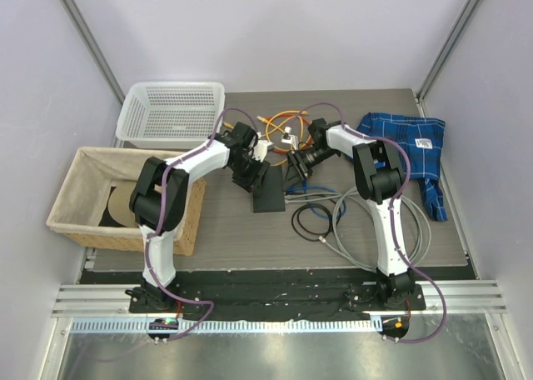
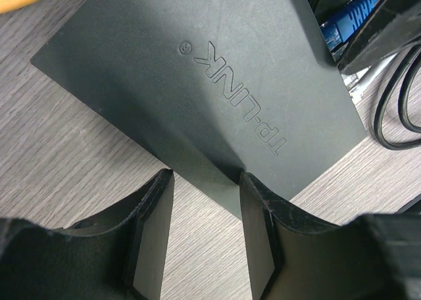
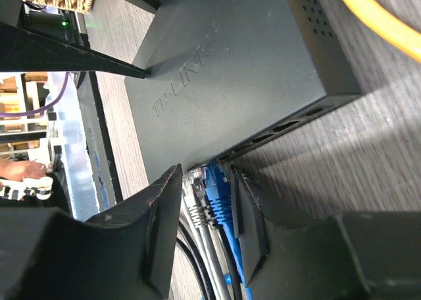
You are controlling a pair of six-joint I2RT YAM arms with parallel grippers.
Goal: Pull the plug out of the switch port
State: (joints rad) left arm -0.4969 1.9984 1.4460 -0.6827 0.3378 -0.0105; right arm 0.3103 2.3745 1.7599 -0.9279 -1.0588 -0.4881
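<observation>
Grey table (image 1: 233, 230): wicker basket (image 1: 75, 207) at the left edge, white mesh basket (image 1: 137, 117) behind it, blue checked cloth (image 1: 404, 138) far right. The switch (image 1: 268, 195) lies flat mid-table between the two arms. On its left, the left gripper (image 2: 202, 181) has its fingers spread and straddles the switch's edge. The right gripper (image 3: 207, 178) brackets the blue plug (image 3: 217, 185), which sits in a port beside a grey plug (image 3: 193, 198). Clamped or only flanking it, cannot tell.
</observation>
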